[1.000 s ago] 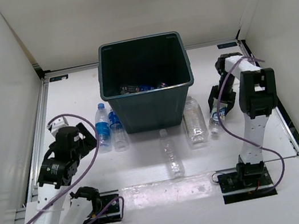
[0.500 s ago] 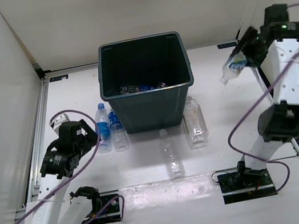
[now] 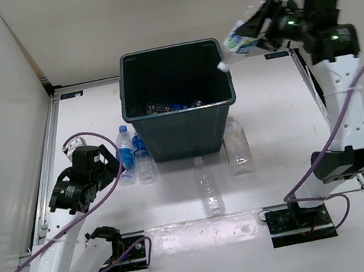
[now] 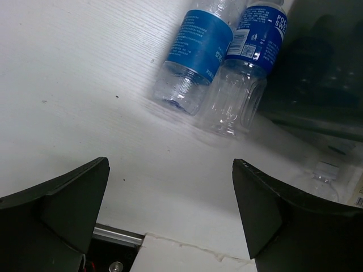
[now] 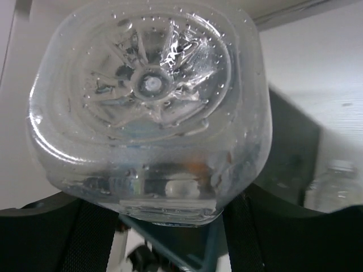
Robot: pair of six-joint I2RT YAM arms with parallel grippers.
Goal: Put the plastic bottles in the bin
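Observation:
The dark grey-green bin (image 3: 185,134) stands at mid-table with several bottles on its floor (image 3: 171,106). My right gripper (image 3: 262,23) is raised high and shut on a clear bottle (image 3: 241,39) with a pale label, cap tilted down over the bin's right rim. In the right wrist view the bottle's base (image 5: 150,107) fills the frame between the fingers (image 5: 249,226). My left gripper (image 3: 107,164) is open and empty, just left of two blue-labelled bottles (image 3: 124,153) (image 3: 144,162) beside the bin. They lie ahead of it in the left wrist view (image 4: 199,45) (image 4: 249,62).
A clear bottle (image 3: 208,186) lies in front of the bin and a wider clear one (image 3: 236,144) lies at its front right corner. White walls enclose the table on three sides. The bin's wall (image 4: 323,73) is at the right of the left wrist view.
My right arm has lifted the bottle from the table right of the bin, up and left to above the bin's right rim. My left gripper has edged slightly towards the two bottles.

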